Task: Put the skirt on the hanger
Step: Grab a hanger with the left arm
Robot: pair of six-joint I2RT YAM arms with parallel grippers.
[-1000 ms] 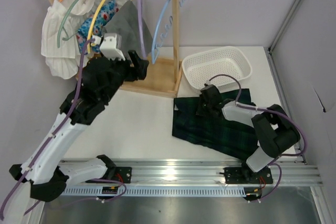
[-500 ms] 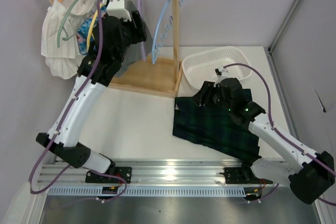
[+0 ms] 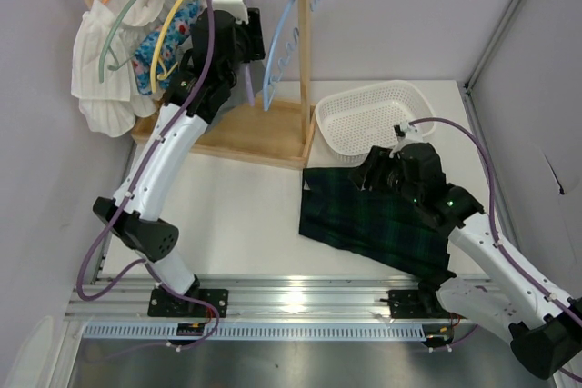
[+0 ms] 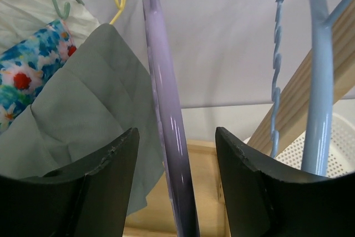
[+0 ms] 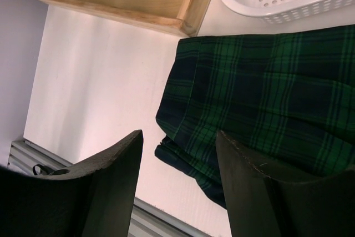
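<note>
Two arms from above: right gripper [image 3: 368, 173] hangs over the far edge of the plaid skirt [image 3: 364, 224], flat at near right; left gripper [image 3: 247, 41] is at the far rack [image 3: 305, 61]. Left wrist: open jaws straddle the purple hanger [image 4: 166, 109], ungripped. Right wrist: jaws open, empty, skirt below and right.

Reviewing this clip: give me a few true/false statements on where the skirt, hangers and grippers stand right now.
1. The skirt lies flat on the table. True.
2. The right gripper grips the skirt. False: it hangs open above it, holding nothing.
3. The purple hanger runs between the open jaws of the left gripper. True.
4. The blue hanger carries a garment. False: it is bare.
5. The skirt is in the basket. False: it lies beside the basket.
</note>
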